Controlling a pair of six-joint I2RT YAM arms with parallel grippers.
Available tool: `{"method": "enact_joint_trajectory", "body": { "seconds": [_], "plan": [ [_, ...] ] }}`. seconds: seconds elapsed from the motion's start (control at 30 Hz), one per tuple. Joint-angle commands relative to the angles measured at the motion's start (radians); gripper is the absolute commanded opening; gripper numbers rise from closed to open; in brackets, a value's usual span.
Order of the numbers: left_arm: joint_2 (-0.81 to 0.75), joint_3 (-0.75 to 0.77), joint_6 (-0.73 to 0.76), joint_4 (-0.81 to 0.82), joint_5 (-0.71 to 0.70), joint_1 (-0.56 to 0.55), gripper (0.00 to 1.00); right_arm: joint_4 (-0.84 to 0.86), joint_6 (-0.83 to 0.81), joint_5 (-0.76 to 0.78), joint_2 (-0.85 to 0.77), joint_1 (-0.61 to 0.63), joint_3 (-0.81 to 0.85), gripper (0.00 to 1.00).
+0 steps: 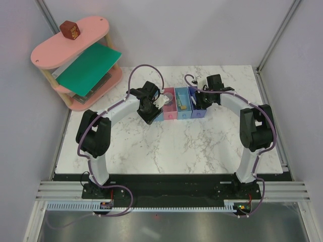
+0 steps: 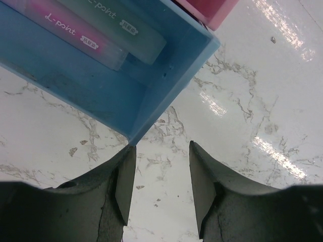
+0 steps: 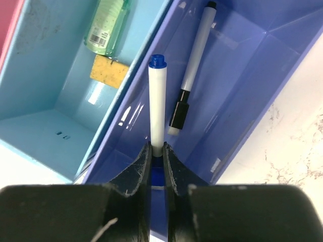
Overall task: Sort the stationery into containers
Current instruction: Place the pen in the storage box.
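Note:
Four containers stand in a row at mid-table: a light blue one (image 2: pixel 171 80), a pink one (image 1: pixel 169 103), a blue one (image 1: pixel 181 103) and a blue-violet one (image 1: pixel 197 110). My left gripper (image 2: pixel 161 146) is open and empty, over bare marble just off the light blue bin's corner. A pink stick (image 2: pixel 75 30) and a green stick (image 2: pixel 126 27) lie in that bin. My right gripper (image 3: pixel 157 145) is shut on a white blue-tipped pen (image 3: pixel 157 101) over the blue-violet bin (image 3: pixel 252 75). A black-tipped pen (image 3: pixel 194 65) lies inside it. The blue bin (image 3: pixel 40 101) beside it holds a green tube (image 3: pixel 107 25) and a yellow piece (image 3: pixel 109 71).
A pink oval shelf (image 1: pixel 50 50) stands at the back left with a green sheet (image 1: pixel 88 68) and a brown block (image 1: pixel 69 29) on it. Grey walls enclose the marble table (image 1: pixel 166 151). Both arms reach in over the row of bins.

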Motion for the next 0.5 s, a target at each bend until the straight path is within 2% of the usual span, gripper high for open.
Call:
{"method": "enact_joint_trajectory", "body": {
  "seconds": [0.0,0.47],
  "plan": [
    [-0.005,0.022,0.018,0.029,0.000,-0.004,0.53,0.016,0.008,0.012,-0.066,0.014,-0.014,0.16],
    [-0.008,0.019,0.009,0.050,0.009,-0.004,0.53,0.008,0.016,0.022,-0.113,0.042,-0.085,0.15]
  ]
}}
